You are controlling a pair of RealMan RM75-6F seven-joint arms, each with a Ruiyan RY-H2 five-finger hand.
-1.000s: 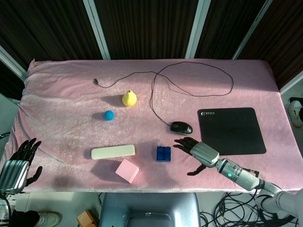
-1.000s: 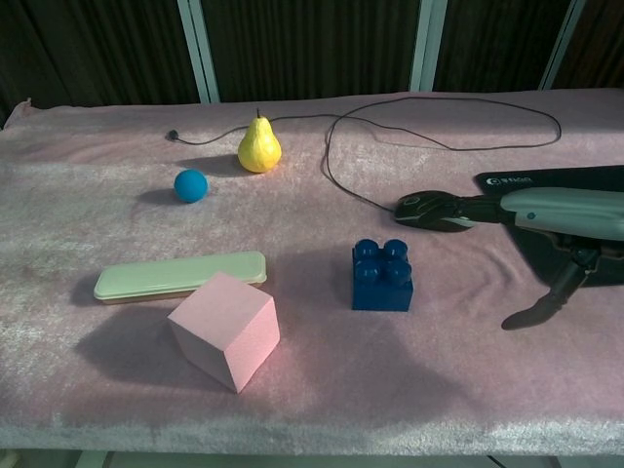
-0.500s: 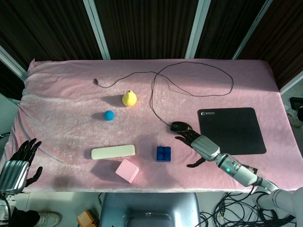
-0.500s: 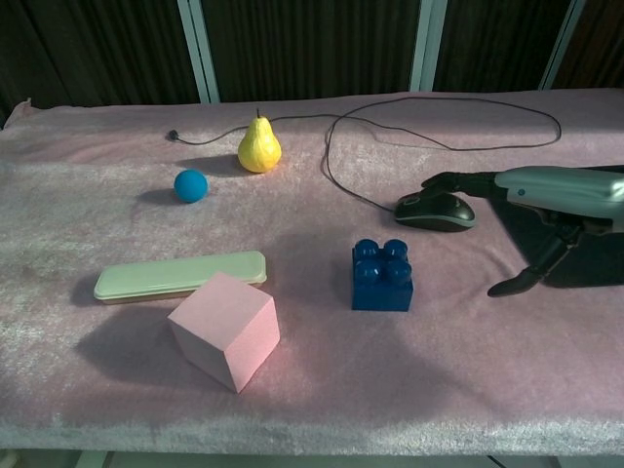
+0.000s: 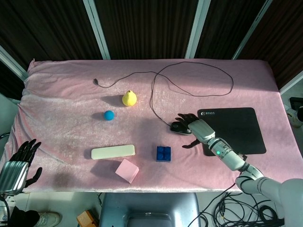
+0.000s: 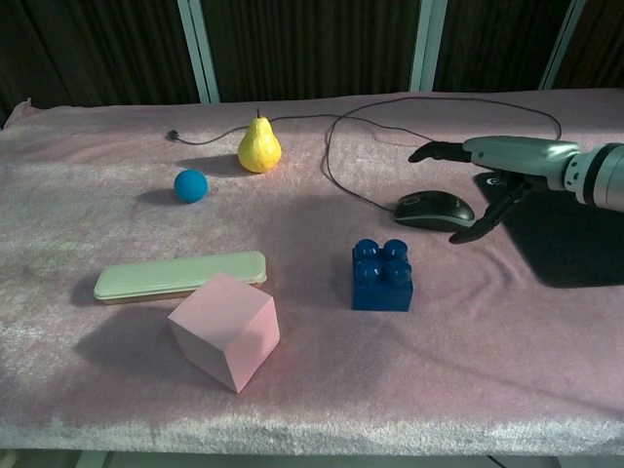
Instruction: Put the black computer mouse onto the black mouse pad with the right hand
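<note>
My feed is bright and sharp in both views. Hard light falls from the right side of the desk [image 5: 71, 75], laying a pale band across its near edge, and shadows fall toward the left: the pink cube [image 6: 224, 330] throws a soft one leftward. The dark backdrop stays unlit. The head view bows slightly at its corners.

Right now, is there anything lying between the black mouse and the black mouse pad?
Only the right hand is there, hovering over the black mouse. In the chest view, the pink cloth toward the black mouse pad carries nothing else.
</note>
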